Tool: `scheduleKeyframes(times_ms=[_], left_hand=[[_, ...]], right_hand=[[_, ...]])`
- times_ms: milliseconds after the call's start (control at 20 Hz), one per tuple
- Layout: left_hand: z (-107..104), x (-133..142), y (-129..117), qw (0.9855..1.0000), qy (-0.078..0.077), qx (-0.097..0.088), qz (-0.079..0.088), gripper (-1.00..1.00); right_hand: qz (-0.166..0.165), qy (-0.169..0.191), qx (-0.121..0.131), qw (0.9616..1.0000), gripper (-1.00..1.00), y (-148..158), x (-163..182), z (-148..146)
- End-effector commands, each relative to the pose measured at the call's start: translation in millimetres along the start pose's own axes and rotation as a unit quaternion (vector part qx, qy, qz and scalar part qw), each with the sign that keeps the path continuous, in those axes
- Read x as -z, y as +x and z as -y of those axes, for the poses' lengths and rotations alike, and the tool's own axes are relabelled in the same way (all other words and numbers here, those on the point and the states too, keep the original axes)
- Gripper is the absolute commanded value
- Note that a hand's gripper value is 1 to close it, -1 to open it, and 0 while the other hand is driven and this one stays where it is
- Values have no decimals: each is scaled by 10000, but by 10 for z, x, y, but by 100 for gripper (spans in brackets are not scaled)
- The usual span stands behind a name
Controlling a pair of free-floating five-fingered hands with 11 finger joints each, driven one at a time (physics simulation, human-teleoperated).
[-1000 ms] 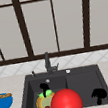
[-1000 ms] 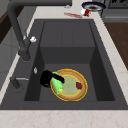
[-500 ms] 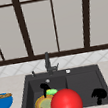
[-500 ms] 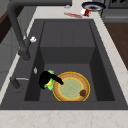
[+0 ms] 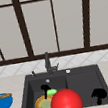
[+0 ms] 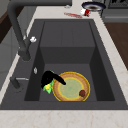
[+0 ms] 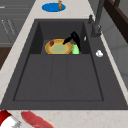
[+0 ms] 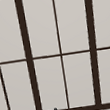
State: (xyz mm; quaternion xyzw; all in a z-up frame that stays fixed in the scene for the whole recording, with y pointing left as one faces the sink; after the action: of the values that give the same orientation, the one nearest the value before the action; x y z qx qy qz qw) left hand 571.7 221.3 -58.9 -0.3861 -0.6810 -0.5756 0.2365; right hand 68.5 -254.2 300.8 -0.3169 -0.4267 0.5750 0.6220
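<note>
- Against the picture from a second ago, we see our left hand (image 5: 45, 88) has hardly moved in the left side view: it then lay over the plate's near-left rim, and now it sits beside the plate, which has slid right, with one finger stretched out over the plate (image 6: 71, 86).
- The green sponge (image 6: 48, 87) has shifted; earlier it lay on the plate's edge under the hand, now it peeks out just beside the plate's rim, beneath the hand.
- Our right hand (image 5: 98, 94) has stayed where it was, hanging over the right part of the sink (image 5: 82, 80) near its front edge.
- Our left hand is open beside the green sponge, not gripping it; the sponge shows as a green patch right under and behind the hand in the front view.
- The yellow-rimmed plate lies flat on the floor of the left basin, with a small dark red bit (image 6: 82, 93) on its rim, well apart from the hand.
- Whether our right hand's fingers are curled or loose, we cannot tell.
- A red ball (image 5: 66, 103) stands in front of the sink's near edge in the front view, and it covers part of the plate.
- The faucet (image 5: 48, 63) rises behind the basin, a blue bowl (image 5: 3, 101) rests on the counter to the left.
</note>
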Motion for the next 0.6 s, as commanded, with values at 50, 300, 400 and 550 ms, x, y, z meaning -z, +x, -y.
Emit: scheduleKeyframes(times_ms=[50,300,400,550], left_hand=[[55,24,31,9977,-213,612,179,-100],[-3,25,79,9986,-84,502,143,-100],[-23,-7,92,9995,-28,296,139,-100],[-78,-120,75,9989,-114,331,312,100]], right_hand=[[0,0,0,10000,0,0,0,0],[0,0,0,10000,0,0,0,0],[0,0,0,10000,0,0,0,0],[0,0,0,10000,0,0,0,0]])
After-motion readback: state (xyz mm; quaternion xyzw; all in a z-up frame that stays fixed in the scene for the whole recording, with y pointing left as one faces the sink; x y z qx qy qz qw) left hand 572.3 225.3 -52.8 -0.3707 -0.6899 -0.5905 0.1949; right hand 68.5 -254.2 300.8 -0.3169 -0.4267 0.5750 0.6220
